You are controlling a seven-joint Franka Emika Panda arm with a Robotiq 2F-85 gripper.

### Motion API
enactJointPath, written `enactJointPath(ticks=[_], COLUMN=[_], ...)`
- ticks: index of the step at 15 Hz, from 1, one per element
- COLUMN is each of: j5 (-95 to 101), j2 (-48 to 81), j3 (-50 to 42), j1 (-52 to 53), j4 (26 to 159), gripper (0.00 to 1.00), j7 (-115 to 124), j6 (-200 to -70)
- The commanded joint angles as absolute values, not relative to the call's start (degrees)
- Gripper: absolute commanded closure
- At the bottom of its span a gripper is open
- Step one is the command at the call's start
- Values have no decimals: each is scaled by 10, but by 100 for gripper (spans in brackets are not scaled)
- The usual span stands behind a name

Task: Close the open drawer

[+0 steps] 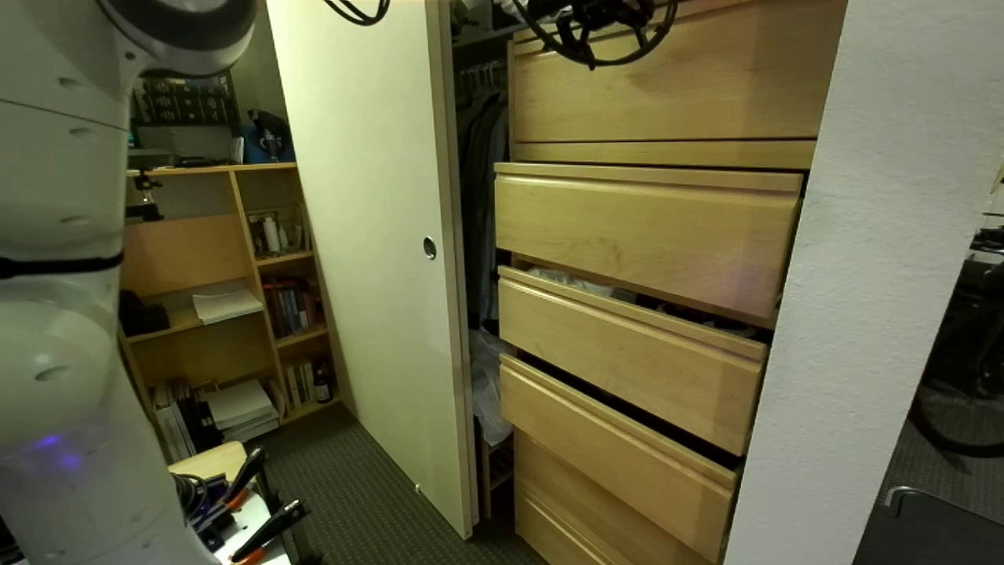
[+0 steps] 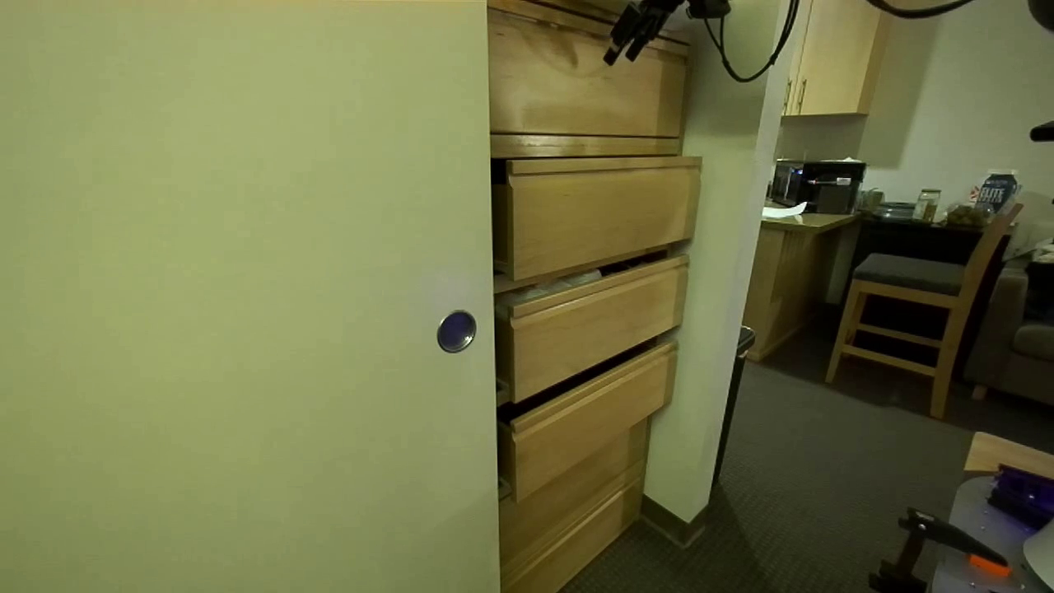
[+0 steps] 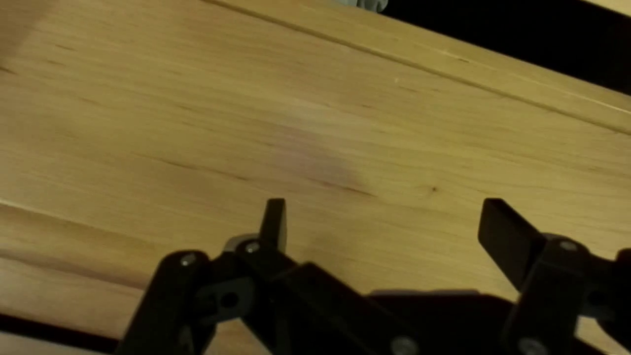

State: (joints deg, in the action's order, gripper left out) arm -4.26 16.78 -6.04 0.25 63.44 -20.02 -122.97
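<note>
Far left in an exterior view: the white robot arm (image 1: pixel 59 353), close to the camera. Behind it stood a wooden bookcase (image 1: pixel 176 251), books and stacked papers on its shelves. Next came the tall white door (image 1: pixel 369 196) with a small round pull (image 1: pixel 429 248); dark clothes (image 1: pixel 488 149) hung in the slot just right of it.

Then the stack. The open drawer (image 1: pixel 639 235) was the uppermost of three pulled-out ones — pale wood, plain flat face — just below an upper wooden front (image 1: pixel 667 98) that sat farther back. Beneath it the middle drawer (image 1: pixel 627 357) stood out too, pale crumpled stuff (image 1: pixel 580 284) showing inside. The lower drawer (image 1: pixel 620 463) likewise, a dark gap along its top edge.

The claw (image 2: pixel 623 58) hung higher than the open drawer, overlapping the upper wooden front in an exterior view. In the wrist view its fingers (image 3: pixel 274 224) were spread wide, pale wood showing behind the space between. Which front that was, and whether the claw touched it, I could not tell.

A white wall (image 1: pixel 871 235) edged the drawers on the right. Farther right, a counter (image 2: pixel 823 221) bore a black appliance (image 2: pixel 833 191); a wooden chair (image 2: pixel 910 284) stood near.
</note>
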Motion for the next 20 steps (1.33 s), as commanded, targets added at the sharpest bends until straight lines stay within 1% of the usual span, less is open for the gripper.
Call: enactJointPath(ticks=[1,4,9,13,17,20], j5=[-57,-61,-113,-133,-113,-98], j2=[210,201,116,38,-41,-88], j3=[-56,-52,-30,-34,-33,-25], j1=[-7,-5,-12,-5,8,20], j4=[561,564,649,732,841,927], gripper=[0,0,0,0,0,0], j7=[-219,-218,-280,-327,-344,-340], j6=[-1208,-1190,-1110,-1031,-1022,-1043])
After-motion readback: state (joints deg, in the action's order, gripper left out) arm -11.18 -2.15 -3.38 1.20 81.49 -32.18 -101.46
